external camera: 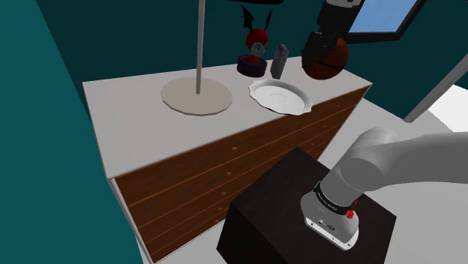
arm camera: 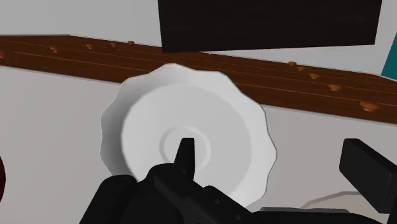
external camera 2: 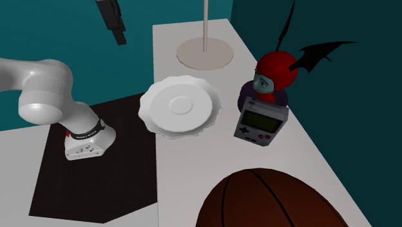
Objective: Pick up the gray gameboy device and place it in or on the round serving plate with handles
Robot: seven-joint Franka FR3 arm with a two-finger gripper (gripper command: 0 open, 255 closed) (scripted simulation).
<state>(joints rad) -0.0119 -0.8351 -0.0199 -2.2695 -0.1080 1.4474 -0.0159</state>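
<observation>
Both exterior views overlook the plate [external camera: 279, 97]; wrist looks down closely.

Gry gameboy [external camera 2: 259, 122], wht plate [external camera 2: 180, 106], red fig. [external camera 2: 276, 71]

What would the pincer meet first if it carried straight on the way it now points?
Most likely the white plate, lying straight ahead of the open pincer in the wrist view; the gap between them is unclear.

Dim, even simulator light, with crisp edges in all three views. The teal walls [external camera: 45, 112] sit dark. The brightest spots are the blue window [external camera: 379, 19] in the shoulder view and the white plate [external camera: 279, 97], softly shaded across its bowl. The surface [external camera: 127, 112] is pale grey and flat-lit. The arm [external camera: 405, 157] has a gentle gradient, darker underneath. The stand [external camera: 277, 202] is near-black with little detail.
</observation>
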